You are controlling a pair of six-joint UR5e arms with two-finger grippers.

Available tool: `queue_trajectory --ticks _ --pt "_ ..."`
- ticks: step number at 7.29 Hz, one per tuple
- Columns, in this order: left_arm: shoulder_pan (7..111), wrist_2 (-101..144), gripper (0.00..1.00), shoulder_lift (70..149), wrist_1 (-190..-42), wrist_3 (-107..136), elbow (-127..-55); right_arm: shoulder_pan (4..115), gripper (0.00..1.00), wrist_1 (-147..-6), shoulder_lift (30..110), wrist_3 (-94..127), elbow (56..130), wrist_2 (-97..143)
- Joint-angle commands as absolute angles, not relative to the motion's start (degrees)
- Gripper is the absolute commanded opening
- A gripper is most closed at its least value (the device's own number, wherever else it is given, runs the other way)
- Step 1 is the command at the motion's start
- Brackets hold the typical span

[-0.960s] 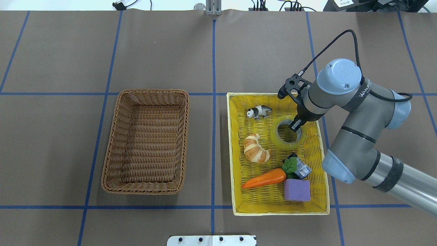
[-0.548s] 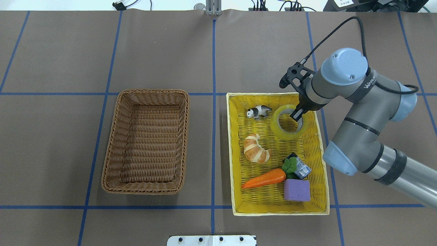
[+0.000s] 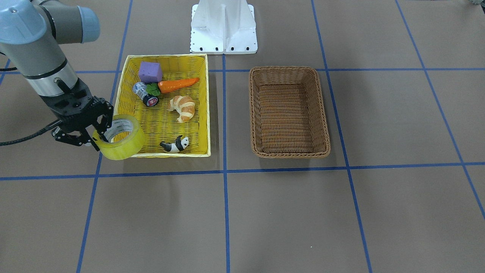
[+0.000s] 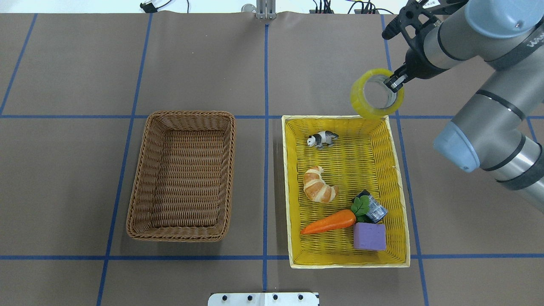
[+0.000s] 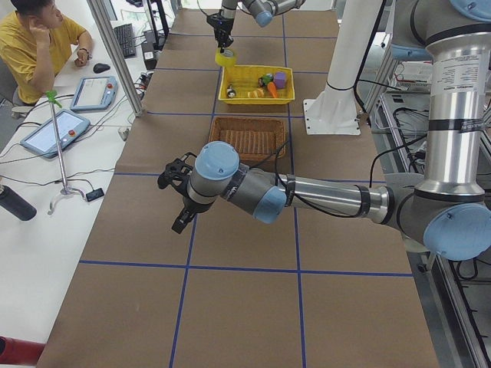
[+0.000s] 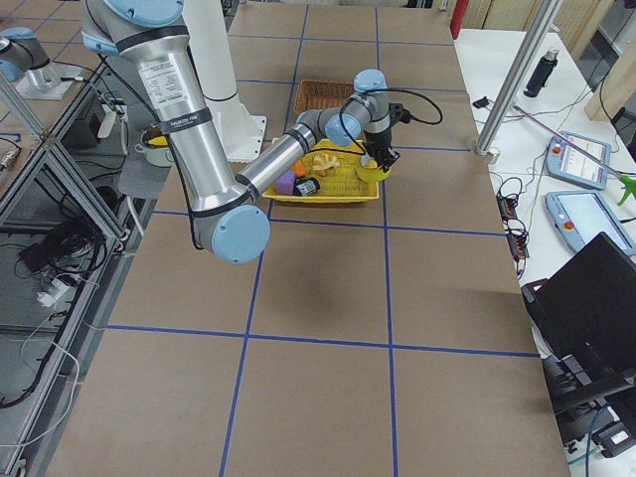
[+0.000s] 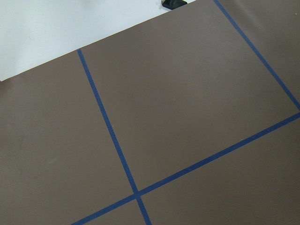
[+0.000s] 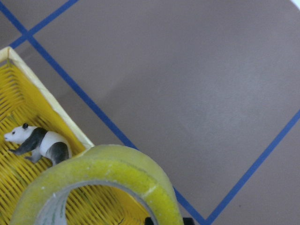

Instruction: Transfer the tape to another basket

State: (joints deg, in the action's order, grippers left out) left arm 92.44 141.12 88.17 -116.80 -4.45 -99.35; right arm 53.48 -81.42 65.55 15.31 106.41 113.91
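So the right gripper (image 4: 393, 83) has its jaws clamped on the wall of the tape (image 4: 359, 102), one finger inside the ring and one outside. The roll hangs from the jaws up in the air, tilted a bit, so you can see the white printed core in the front view.

Straight below the jaws is the far corner of the yellow basket (image 4: 348, 264), on the side away from the brown one. The tape touches neither the yellow basket nor the table (image 4: 323, 63). Nearest thing to the jaws in there is the panda (image 4: 322, 138), lying just inside the far rim. The wrist cam looks over the top of the roll right down at it.

Going farther from the jaws, toward the robot: a croissant (image 4: 318, 185) around the middle, then a small black-and-silver cylinder (image 4: 373, 209) beside the leafy end of a carrot (image 4: 329, 222), then a purple block (image 4: 369, 236) touching the carrot's leaves, near the robot-side wall.

The basket (image 4: 190, 114) is well apart from the jaws, off on the robot's left of the yellow one, with a blue line on the table between them. Nothing in it.

The left gripper (image 5: 180, 218) is way off from all this, hanging over bare table with blue lines. It only shows in the side view, so I can't tell how its jaws stand.
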Motion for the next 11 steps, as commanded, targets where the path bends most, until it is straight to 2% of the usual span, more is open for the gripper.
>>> queue_trajectory --ticks 1,3,5,7,9,11 --pt "90.28 143.79 0.99 88.85 -125.92 0.04 -99.49 51.61 0.00 -69.68 64.51 32.36 105.39 114.08" --pt "84.48 143.88 0.99 95.15 -126.30 8.38 -100.46 45.13 0.00 -65.40 61.37 45.20 105.03 107.54" --pt "78.17 144.23 0.99 101.66 -133.98 28.97 -100.64 35.89 0.00 -65.39 56.97 51.58 104.77 89.28" --pt "67.99 143.62 0.99 109.48 -140.43 43.80 -100.63 32.36 0.00 -60.95 54.76 55.35 104.16 85.89" --pt "63.12 143.35 0.99 115.11 -142.99 50.49 -100.19 29.72 0.00 -55.21 52.75 55.37 100.56 82.89" --pt "58.48 137.94 0.99 117.77 -145.35 55.45 -100.11 28.31 0.00 -55.28 51.77 55.28 100.37 82.88"
